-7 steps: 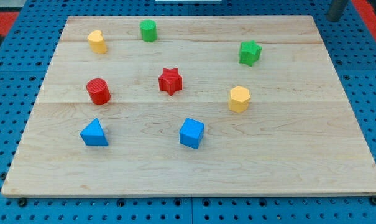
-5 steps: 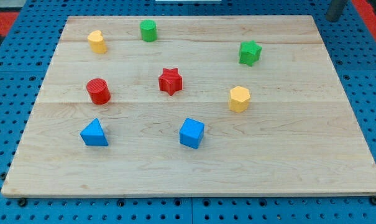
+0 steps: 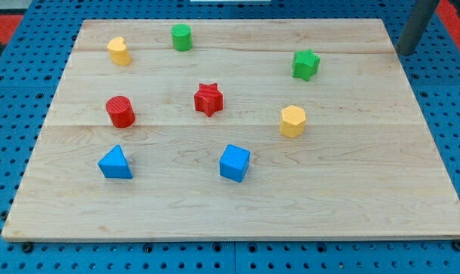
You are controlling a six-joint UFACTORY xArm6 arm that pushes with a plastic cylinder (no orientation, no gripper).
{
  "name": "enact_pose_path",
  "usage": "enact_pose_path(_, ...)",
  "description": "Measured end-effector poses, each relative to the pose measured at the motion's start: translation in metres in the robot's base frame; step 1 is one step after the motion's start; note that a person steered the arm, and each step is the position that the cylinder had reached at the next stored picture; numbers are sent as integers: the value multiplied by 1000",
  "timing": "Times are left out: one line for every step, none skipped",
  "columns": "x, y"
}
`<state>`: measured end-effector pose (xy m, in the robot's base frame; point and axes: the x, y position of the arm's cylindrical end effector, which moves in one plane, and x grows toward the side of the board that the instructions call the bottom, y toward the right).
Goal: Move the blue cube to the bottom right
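Observation:
The blue cube (image 3: 234, 163) sits on the wooden board (image 3: 351, 190), a little below its middle. My tip (image 3: 405, 52) is at the view's top right, at the board's right edge, far from the blue cube. It is to the right of the green star (image 3: 306, 65) and touches no block.
A red star (image 3: 208, 99) lies above the blue cube and a yellow hexagon block (image 3: 293, 121) up and to its right. A blue triangle block (image 3: 115, 163) and a red cylinder (image 3: 120, 111) are at the left. A yellow block (image 3: 118, 51) and a green cylinder (image 3: 182, 36) are near the top.
The rod has come further into view at the top right, its tip moving down along the board's right edge. No block has moved.

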<state>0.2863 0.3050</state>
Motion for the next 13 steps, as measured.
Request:
enact_pose_path(52, 3)
enact_pose_path(106, -14)
enact_pose_path(131, -14)
enact_pose_path(205, -119)
enact_pose_path(232, -226)
enact_pose_path(251, -228)
enact_pose_path(253, -228)
enact_pose_path(253, -228)
enact_pose_path(253, -234)
enact_pose_path(267, -239)
enact_pose_path(305, -316)
enact_pose_path(315, -373)
enact_pose_path(258, -389)
